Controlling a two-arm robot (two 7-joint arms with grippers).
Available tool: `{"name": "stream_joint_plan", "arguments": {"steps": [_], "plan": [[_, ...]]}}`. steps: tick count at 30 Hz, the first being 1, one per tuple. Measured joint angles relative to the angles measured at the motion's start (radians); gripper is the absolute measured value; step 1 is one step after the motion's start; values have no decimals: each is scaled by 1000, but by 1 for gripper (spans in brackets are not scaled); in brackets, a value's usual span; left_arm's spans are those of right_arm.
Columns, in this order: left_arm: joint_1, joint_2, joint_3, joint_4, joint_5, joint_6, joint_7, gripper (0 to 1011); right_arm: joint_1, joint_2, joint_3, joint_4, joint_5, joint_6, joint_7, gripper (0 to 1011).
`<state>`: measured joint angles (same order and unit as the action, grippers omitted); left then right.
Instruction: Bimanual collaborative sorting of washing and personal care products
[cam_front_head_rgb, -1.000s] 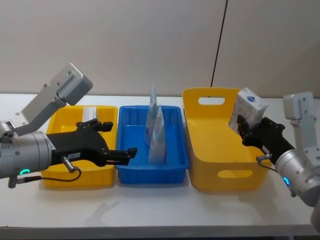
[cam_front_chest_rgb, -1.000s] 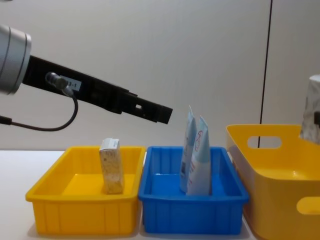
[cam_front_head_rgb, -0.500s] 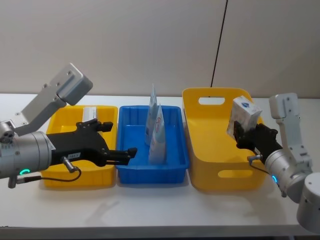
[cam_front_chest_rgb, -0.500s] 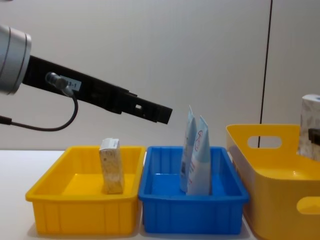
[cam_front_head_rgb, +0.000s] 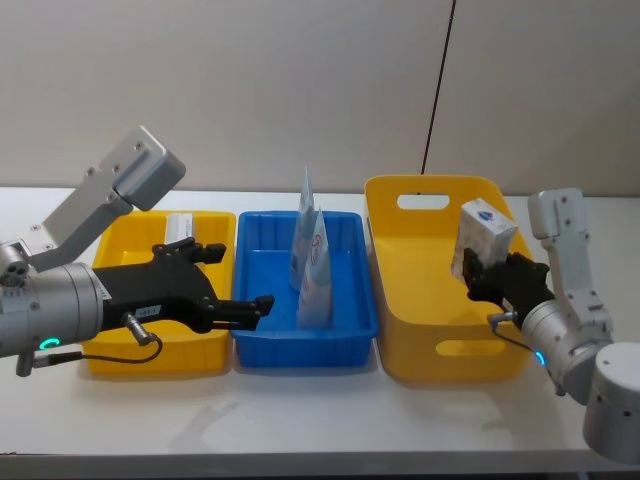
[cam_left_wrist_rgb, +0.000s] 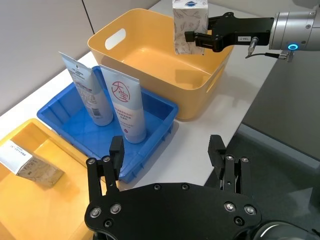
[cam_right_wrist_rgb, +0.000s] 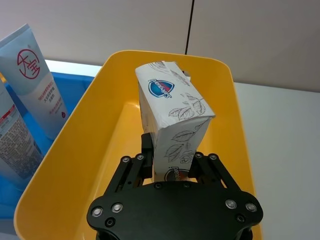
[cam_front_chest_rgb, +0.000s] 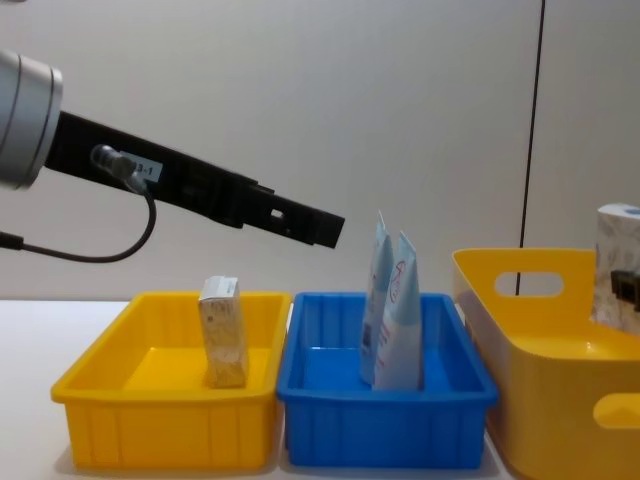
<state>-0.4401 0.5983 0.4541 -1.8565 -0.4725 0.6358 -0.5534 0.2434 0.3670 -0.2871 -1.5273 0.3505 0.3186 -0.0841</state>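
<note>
1. While the right arm reaches in from the table's right side, the right gripper (cam_front_head_rgb: 478, 272) has its jaws clamped on the lower part of a leaf-patterned pack (cam_front_head_rgb: 484, 235). It holds the pack upright and slightly tilted over the inside of the tall yellow bin (cam_front_head_rgb: 420, 345), near the bin's right wall.
2. The left arm stretches across the low yellow bin (cam_front_head_rgb: 150, 355). The left gripper (cam_front_head_rgb: 237, 278) has its jaws spread wide with nothing between them. It straddles the seam between that bin and the blue bin (cam_front_head_rgb: 262, 340).
3. The chest view shows the left gripper (cam_front_chest_rgb: 300, 222) well above the bin rims. It also shows a second pack (cam_front_chest_rgb: 224, 332) standing on end in the low yellow bin, leaning a little. Nearly the whole height of the held pack (cam_front_chest_rgb: 618, 262) shows above the tall bin's front rim in that view.
4. The right wrist view shows the blue oval logo on the held pack (cam_right_wrist_rgb: 172, 132). The left wrist view shows the red mark on the nearer of the two pale-blue tubes (cam_left_wrist_rgb: 125, 107) and a shadow on the tall bin's floor beneath the held pack.
5. The three bins stand in a row, just beside one another, on the white table (cam_front_head_rgb: 300, 420). The tubes stand upright, one behind the other, in the middle of the blue bin, and bare floor shows on both sides of them. A bare strip of table runs along the front of the bins.
</note>
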Motion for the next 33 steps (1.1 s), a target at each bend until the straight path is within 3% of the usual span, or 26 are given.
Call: {"name": "stream_joint_plan", "arguments": {"steps": [2, 5, 12, 16, 22, 33], "plan": [[0, 0, 0, 0, 0, 0, 0, 1001, 1, -2, -1, 2, -1, 3, -2, 362], [0, 0, 0, 0, 0, 0, 0, 1001, 3, -4, -1, 4, -2, 5, -3, 500], [0, 0, 0, 0, 0, 0, 0, 1001, 5, -7, -2, 6, -4, 10, -6, 684], [0, 0, 0, 0, 0, 0, 0, 1001, 6, -8, -3, 8, -4, 12, -7, 845], [0, 0, 0, 0, 0, 0, 0, 1001, 7, -8, -3, 9, -5, 13, -8, 990], [0, 0, 0, 0, 0, 0, 0, 1001, 6, -9, -3, 8, -6, 14, -6, 1004]]}}
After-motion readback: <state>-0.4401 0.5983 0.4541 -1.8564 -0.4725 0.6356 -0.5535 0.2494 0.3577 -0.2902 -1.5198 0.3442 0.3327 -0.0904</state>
